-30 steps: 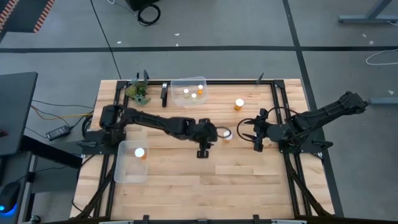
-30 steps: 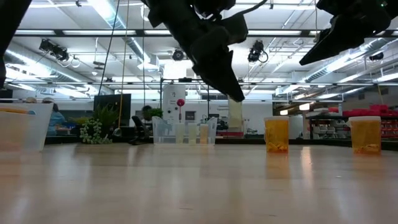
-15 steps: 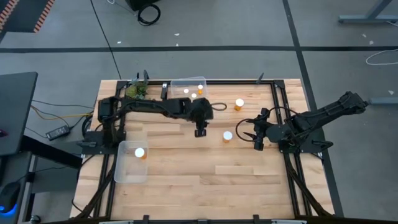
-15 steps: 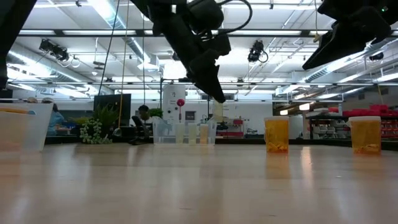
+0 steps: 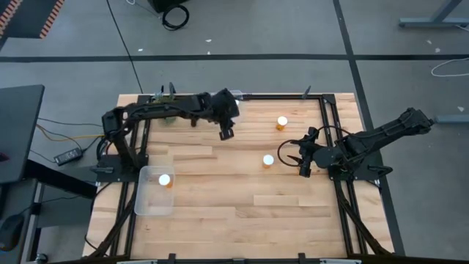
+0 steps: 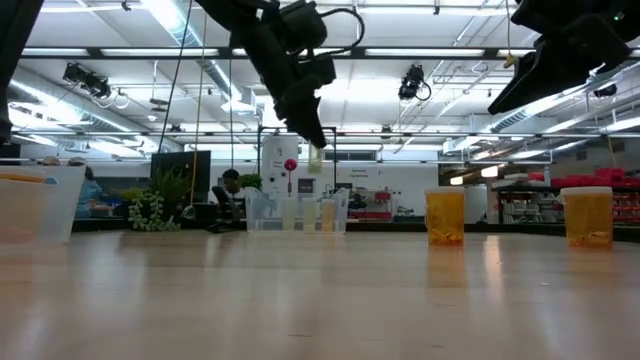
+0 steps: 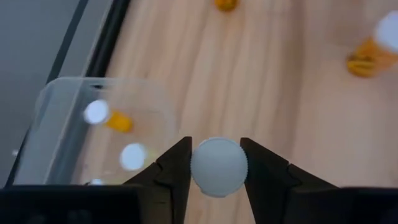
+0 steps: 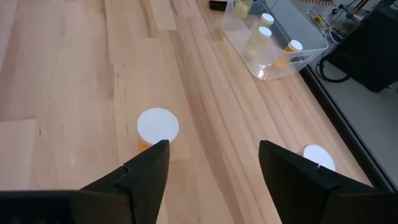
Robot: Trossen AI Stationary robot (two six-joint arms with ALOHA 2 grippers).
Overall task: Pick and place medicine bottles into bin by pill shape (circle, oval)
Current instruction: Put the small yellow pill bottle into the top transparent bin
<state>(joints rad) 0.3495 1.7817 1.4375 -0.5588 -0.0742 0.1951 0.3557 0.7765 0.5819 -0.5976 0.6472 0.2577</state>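
Note:
My left gripper [image 5: 226, 133] is shut on a medicine bottle with a white cap [image 7: 217, 167], high above the table beside the far clear bin [image 7: 56, 99]. That bin holds several bottles and also shows in the low view [image 6: 295, 212]. My right gripper [image 5: 292, 155] is open and empty, its fingers well above and angled down toward a bottle standing on the wood [image 5: 268, 160], which also shows in the right wrist view [image 8: 158, 126]. Another bottle [image 5: 281, 122] stands farther back. My left gripper pinches the bottle's round white cap [image 7: 217, 167] between its two fingers, one on each side. The fingers come from above, pointing down. The bottle hangs below the fingertips [image 6: 315, 160], lifted clear of the table.
A second clear bin [image 5: 150, 202] at the near left holds one bottle [image 5: 165, 179]. A small green plant [image 6: 152, 210] stands at the far left by the far bin. Black frame rails run along the table's sides. Bare wood lies across the middle and near part.
My left gripper has carried the bottle from the table's middle toward the far edge and a little left, up to the far bin, staying shut on it and clear of the table. My right arm has kept still.

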